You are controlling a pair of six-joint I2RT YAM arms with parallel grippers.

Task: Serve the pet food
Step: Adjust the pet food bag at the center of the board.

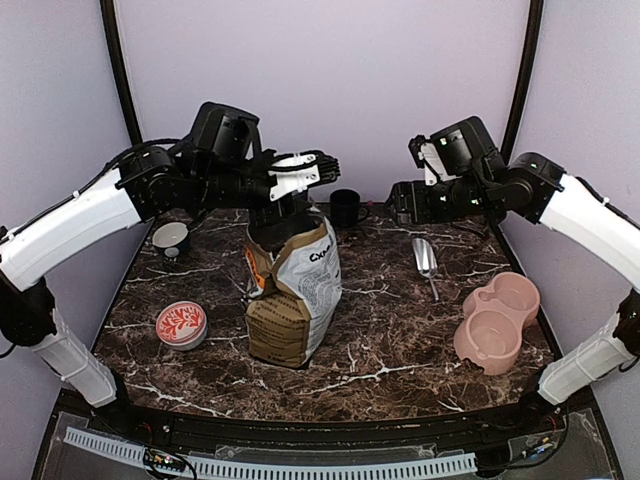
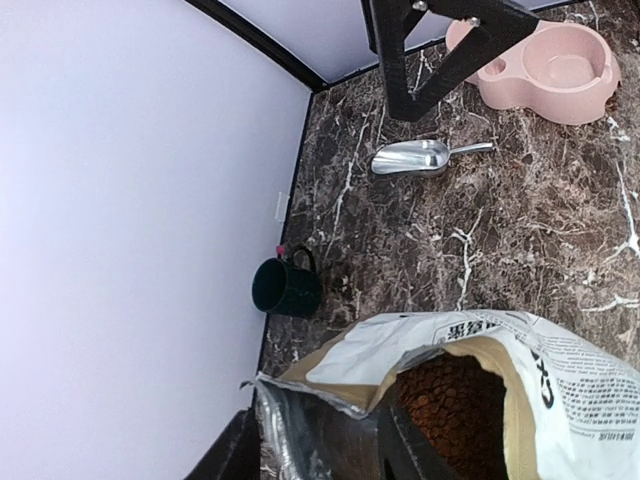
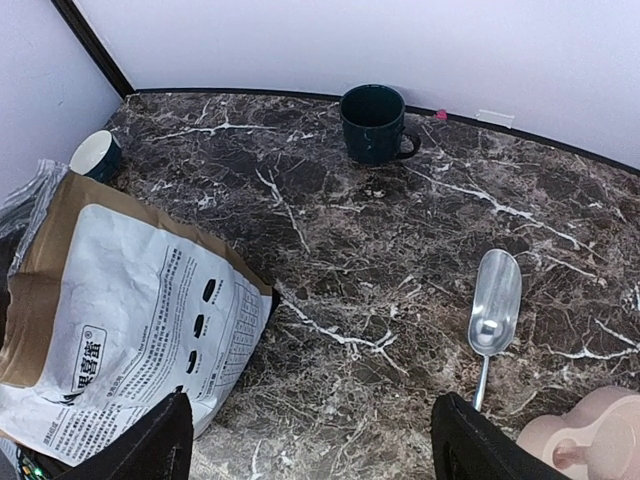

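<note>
The left hand point(image 2: 315, 412) straddles the rim of the tan-and-white paper bag point(image 2: 560, 380), grip uncertain, beside reddish-brown kibble pellets point(image 2: 450, 400), while the right hand point(image 3: 312, 415) hangs spread wide above the dark marbled worktop point(image 3: 330, 220).

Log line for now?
left gripper open at bag mouth | right gripper open, empty | kibble in bag | scoop on table | bowl empty

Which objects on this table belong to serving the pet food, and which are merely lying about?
Job: pet food, paper bag, metal scoop, pink double bowl.
Lying about: dark mug, white-lined cup, red patterned tin.
</note>
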